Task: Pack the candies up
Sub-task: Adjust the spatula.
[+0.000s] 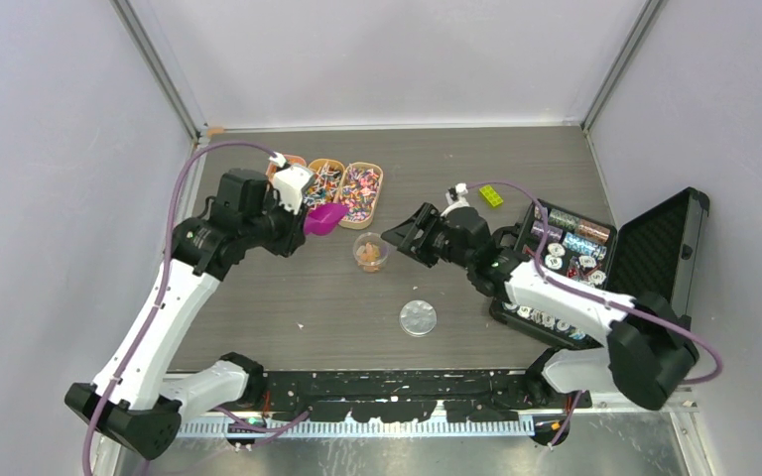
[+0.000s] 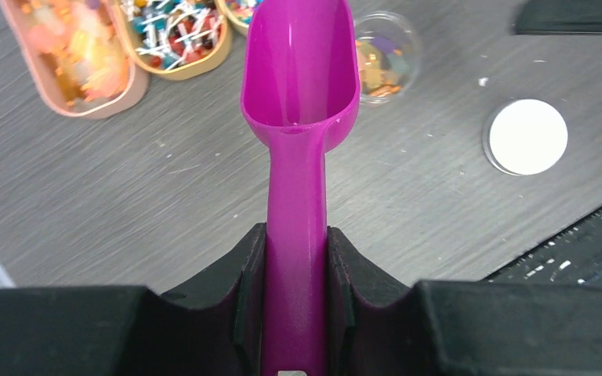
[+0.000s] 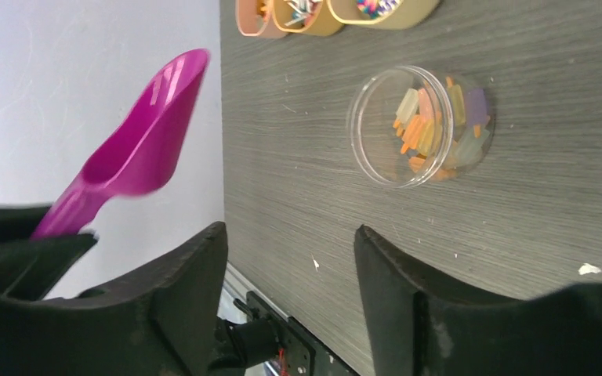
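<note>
Empty magenta plastic scoop (image 2: 298,94) is pinched by left gripper (image 2: 296,251), long axis aimed toward 3 oval trays (image 2: 179,75) of wrapped candies (image 2: 174,31) (ahead-left); right gripper (image 3: 290,266) is held spread.

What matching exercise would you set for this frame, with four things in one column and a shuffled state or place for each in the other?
Things:
1. magenta scoop
2. clear cup
3. round lid
4. black case

States:
A. lying flat, apart from the clear cup
B. open, far right in the top view
C. empty, clamped in the left gripper
D. upright, holding a few candies

Pairs: 1-C, 2-D, 3-A, 4-B
</note>
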Controlling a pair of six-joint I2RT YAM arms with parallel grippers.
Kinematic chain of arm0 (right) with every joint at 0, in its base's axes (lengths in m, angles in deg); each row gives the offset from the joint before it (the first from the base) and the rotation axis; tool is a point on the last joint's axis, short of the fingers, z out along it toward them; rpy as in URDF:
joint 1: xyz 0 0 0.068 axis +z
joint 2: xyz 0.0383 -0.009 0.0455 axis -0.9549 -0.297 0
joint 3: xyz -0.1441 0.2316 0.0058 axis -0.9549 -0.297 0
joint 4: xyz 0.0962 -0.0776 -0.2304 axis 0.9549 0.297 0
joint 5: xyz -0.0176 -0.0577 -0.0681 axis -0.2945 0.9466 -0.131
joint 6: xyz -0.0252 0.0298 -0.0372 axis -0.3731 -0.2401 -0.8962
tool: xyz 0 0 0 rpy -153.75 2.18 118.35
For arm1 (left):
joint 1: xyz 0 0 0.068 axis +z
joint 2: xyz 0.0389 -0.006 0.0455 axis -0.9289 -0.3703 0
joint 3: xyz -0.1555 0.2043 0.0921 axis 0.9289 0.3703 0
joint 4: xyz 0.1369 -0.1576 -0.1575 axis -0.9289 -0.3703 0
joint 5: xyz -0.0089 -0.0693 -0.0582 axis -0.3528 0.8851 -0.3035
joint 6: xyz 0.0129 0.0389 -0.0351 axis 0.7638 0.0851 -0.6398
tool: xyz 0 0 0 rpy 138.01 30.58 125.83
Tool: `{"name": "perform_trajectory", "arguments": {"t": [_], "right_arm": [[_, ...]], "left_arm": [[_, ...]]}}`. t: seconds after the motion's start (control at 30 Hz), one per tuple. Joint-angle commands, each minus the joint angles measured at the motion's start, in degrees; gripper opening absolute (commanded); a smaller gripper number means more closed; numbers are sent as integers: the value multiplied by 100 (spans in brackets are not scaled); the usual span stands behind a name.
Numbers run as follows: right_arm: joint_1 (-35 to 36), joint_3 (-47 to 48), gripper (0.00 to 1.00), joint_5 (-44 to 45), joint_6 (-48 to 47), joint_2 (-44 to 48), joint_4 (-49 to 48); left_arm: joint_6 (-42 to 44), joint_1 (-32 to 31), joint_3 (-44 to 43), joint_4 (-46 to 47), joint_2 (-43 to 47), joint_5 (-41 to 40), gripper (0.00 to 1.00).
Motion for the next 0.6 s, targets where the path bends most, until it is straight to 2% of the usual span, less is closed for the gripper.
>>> {"name": "perform_trajectory", "arguments": {"t": [0.0,0.1,0.3,0.57], "right_arm": [[29,-4,69,386,-634,909,451],[32,-37,75,726,-961,1462,902],[25,30,76,1236,-1649,2444,1975],[31,274,76,1448,-2134,2859,2618]], "left_arm": [[30,320,-446,-361,-296,-696,0],[160,708,-694,-684,-603,-913,0],[533,1423,-1211,-1064,-1252,-1217,0],[751,1666,-1962,-1247,-2316,-1953,0]]}}
